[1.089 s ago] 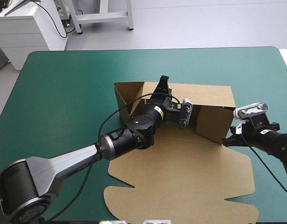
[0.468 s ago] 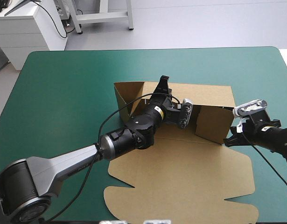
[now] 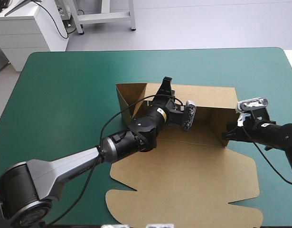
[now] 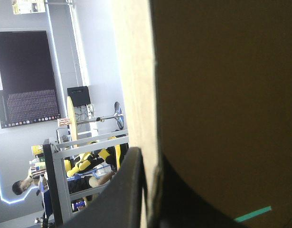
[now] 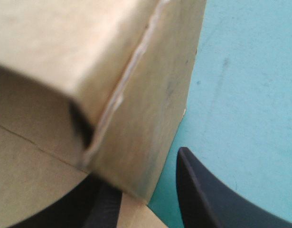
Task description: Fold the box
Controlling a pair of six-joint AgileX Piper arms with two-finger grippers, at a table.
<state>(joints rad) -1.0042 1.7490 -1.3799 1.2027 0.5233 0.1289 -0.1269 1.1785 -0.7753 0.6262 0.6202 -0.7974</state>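
I am working on the box [image 3: 183,175], which is lying a little toward the right edge of the table [image 3: 65,95], its raised walls on the side of the far edge and its lid panel [image 3: 193,199] flat on the teal-green cover, reaching toward the near edge. My left gripper [image 3: 166,83] is reaching over the tray's floor and pinching the top edge of the back wall [image 3: 207,95], one black finger [image 4: 127,190] on each side of the board, all but closed on it; I judge that I am holding it there so the wall stays upright while the end is being dealt with. My right gripper [image 3: 228,136] is sitting at the near corner of the right side wall [image 3: 214,124], fingers parted, with one finger [image 5: 198,190] outside over the cover and the other tucked low behind the board, so the wall's edge is standing between them without being clamped. The left side wall [image 3: 129,95] is leaning up too. To my eye the walls are raised but not yet tucked, and I am positioning the right fingers to steer that end wall inward; squeezing too early could crease the corner.
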